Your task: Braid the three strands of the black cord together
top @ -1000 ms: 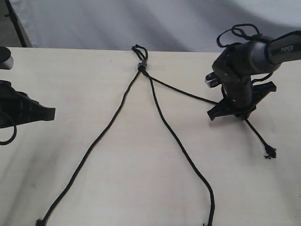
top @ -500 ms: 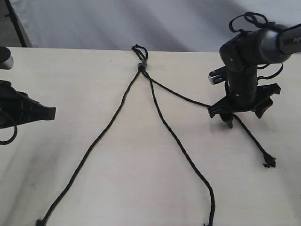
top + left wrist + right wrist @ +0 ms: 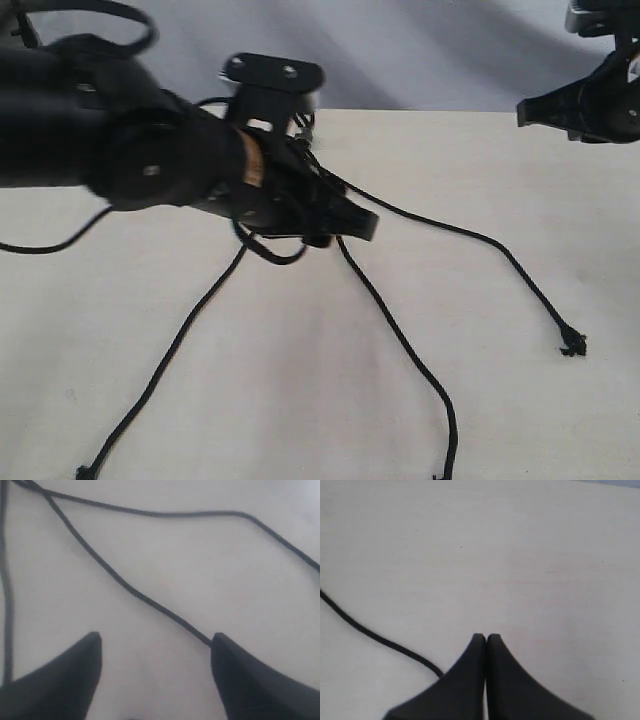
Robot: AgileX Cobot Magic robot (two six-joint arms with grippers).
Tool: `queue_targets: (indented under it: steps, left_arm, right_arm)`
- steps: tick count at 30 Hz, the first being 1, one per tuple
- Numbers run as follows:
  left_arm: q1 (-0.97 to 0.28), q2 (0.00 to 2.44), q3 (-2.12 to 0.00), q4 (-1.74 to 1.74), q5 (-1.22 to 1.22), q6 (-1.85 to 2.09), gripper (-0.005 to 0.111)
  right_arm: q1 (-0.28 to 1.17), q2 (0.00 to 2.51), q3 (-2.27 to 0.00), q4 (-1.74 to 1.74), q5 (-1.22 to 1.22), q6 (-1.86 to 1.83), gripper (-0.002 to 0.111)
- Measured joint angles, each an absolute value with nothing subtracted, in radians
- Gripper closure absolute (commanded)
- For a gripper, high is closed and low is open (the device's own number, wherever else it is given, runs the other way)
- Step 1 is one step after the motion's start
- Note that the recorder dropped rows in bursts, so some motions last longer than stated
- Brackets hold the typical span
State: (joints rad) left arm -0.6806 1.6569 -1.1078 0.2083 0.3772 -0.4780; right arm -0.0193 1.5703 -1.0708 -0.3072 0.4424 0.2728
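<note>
On the pale worktop (image 3: 560,420) lay one black cord (image 3: 440,228), its three strands (image 3: 400,345) fanning from the far edge toward the near edge. Two hands showed. The left hand (image 3: 156,639) hung over the strands, spread wide apart. Only the right wrist view showed the right hand (image 3: 486,637) pressed together, empty. A grey wall (image 3: 430,50) stood behind.

Right gripper (image 3: 486,636) above a pale table (image 3: 545,555), fingers (image 3: 507,680) pressed together tip to tip. One black strand (image 3: 375,636) lies on the table and disappears behind one finger.
</note>
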Motion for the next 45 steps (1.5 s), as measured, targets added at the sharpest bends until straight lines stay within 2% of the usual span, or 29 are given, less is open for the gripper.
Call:
queue_targets:
  steps: [2, 8, 14, 18, 20, 24, 29, 37, 45]
  left_arm:
    - [-0.721, 1.835, -1.283, 0.17, 0.5, -0.478, 0.039]
    - [-0.744, 2.135, -1.617, 0.083, 0.747, -0.478, 0.039]
    - [-0.744, 2.282, -1.785, 0.067, 0.881, -0.478, 0.039]
    - [-0.744, 2.325, -1.822, 0.063, 0.905, -0.478, 0.041]
    - [-0.744, 2.332, -1.83, 0.063, 0.915, -0.478, 0.049]
    - [-0.744, 2.336, -1.835, 0.067, 0.933, -0.463, 0.072]
    - [-0.744, 2.336, -1.839, 0.062, 0.976, -0.415, 0.107]
    - [-0.746, 2.325, -1.841, 0.083, 1.095, -0.283, 0.106]
    - [-0.738, 2.203, -1.84, 0.375, 1.209, -0.275, 0.106]
  right_arm:
    - [-0.05, 1.558, -1.038, -0.307, 0.363, 0.273, 0.108]
    - [-0.055, 1.554, -1.036, -0.31, 0.342, 0.273, 0.108]
    - [-0.055, 1.554, -1.036, -0.31, 0.342, 0.273, 0.108]
    - [-0.055, 1.554, -1.036, -0.31, 0.336, 0.273, 0.108]
    - [-0.055, 1.554, -1.036, -0.308, 0.333, 0.273, 0.108]
    - [-0.055, 1.554, -1.036, -0.299, 0.327, 0.275, 0.108]
    - [-0.055, 1.554, -1.036, -0.286, 0.318, 0.277, 0.108]
    - [-0.055, 1.554, -1.036, -0.284, 0.318, 0.277, 0.108]
    - [-0.055, 1.554, -1.036, -0.273, 0.315, 0.277, 0.108]
